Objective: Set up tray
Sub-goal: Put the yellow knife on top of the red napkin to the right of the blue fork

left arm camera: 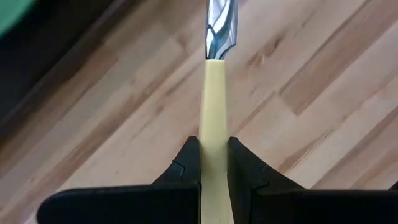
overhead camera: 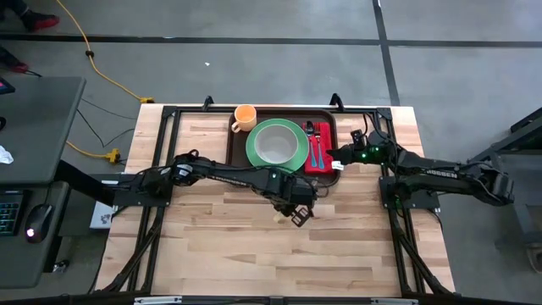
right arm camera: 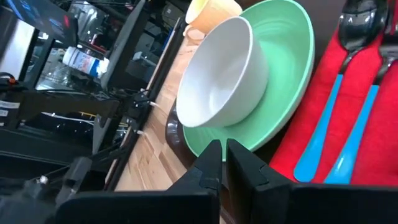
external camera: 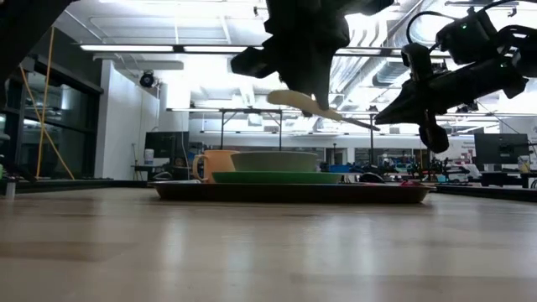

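The utensil (left arm camera: 216, 93) in the left gripper (left arm camera: 214, 165) is only partly legible: the left wrist view shows a pale yellow handle pinched between the two dark fingers and a shiny metal blade that runs out of the frame's top edge, so its tip is cut off; it looks like a table knife. In the high view this gripper sits just below centre and hides most of the utensil. In the low view the arms enter from the top edge and their upper parts are cut off.

The tray (overhead camera: 329, 119) lies in the upper middle of the high view, at the wooden table's (overhead camera: 254, 246) far edge. It is dark brown and rectangular, with rounded corners and a raised rim. It carries a green plate (overhead camera: 294, 152) with a white bowl (overhead camera: 273, 142) on it, an orange mug (overhead camera: 244, 117) at its left end, and a red napkin (overhead camera: 319, 149) at its right with two blue-handled utensils (right arm camera: 348, 134) on top.

The right gripper (right arm camera: 224, 163), fingers pressed together and holding nothing, hovers right of centre in the high view, over the tray's right edge.
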